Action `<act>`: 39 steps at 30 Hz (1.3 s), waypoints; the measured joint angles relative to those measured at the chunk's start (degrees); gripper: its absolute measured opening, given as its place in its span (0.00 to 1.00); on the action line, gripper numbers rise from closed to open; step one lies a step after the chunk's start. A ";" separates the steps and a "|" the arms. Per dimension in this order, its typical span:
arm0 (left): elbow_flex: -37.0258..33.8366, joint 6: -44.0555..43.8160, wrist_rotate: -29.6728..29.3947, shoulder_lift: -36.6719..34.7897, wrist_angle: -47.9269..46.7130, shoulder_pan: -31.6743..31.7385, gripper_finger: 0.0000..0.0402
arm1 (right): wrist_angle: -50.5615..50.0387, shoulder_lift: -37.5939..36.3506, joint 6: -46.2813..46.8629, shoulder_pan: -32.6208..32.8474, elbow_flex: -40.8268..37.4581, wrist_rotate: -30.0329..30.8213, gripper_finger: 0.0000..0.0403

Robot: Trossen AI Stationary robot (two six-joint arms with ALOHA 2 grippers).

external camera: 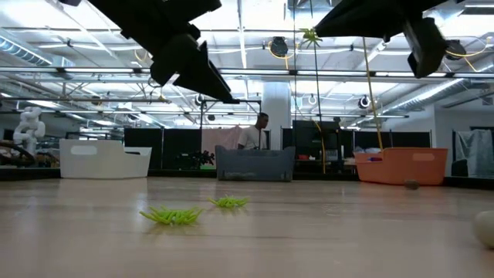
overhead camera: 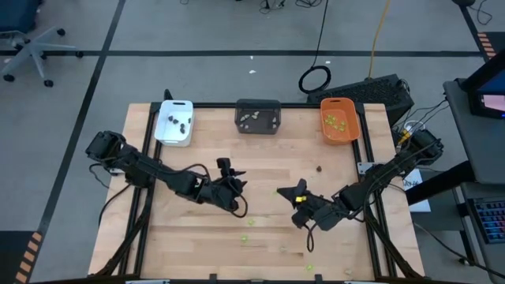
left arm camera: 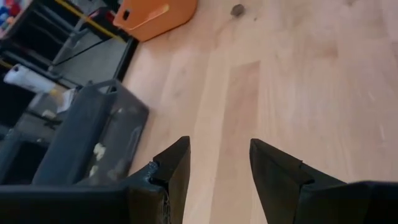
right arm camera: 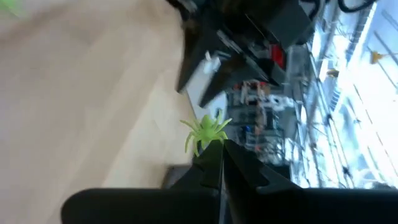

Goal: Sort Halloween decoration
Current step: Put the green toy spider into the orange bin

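My right gripper (right arm camera: 221, 155) is shut on a lime green spider piece (right arm camera: 205, 132) and holds it above the middle of the table (overhead camera: 286, 192); in the low view the spider (external camera: 311, 35) sits high above the wood. My left gripper (left arm camera: 217, 165) is open and hovers over bare wood left of the table's middle (overhead camera: 230, 175), touching nothing. More green pieces (external camera: 171, 215) (external camera: 228, 202) lie flat on the near half of the table (overhead camera: 251, 222). A dark piece (overhead camera: 319, 168) lies toward the orange tray. A pale piece (external camera: 485, 228) rests on the near right. My right gripper pinches the green spider by its body (right arm camera: 210, 140) between the two fingers, just at their free ends. The legs spread out beyond the fingertips (right arm camera: 214, 158). The piece is lifted clear of the table.
Three trays stand along the far edge: white (overhead camera: 174, 134) with dark pieces, dark grey (overhead camera: 258, 126) with pale pieces, orange (overhead camera: 339, 136) with green pieces. Bare wood lies between the grippers and the trays. A person (external camera: 251, 133) stands in the room beyond the table.
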 joint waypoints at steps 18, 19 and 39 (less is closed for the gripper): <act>0.00 0.25 2.30 0.00 0.28 1.23 0.40 | 0.82 0.00 23.96 0.11 0.00 1.66 0.00; 0.00 0.13 2.53 0.00 0.28 1.23 0.40 | 0.82 0.00 27.83 0.11 0.00 1.63 0.00; 0.00 -7.59 9.72 0.00 0.21 -3.48 0.40 | 1.26 -0.02 73.60 0.02 0.00 -7.31 0.00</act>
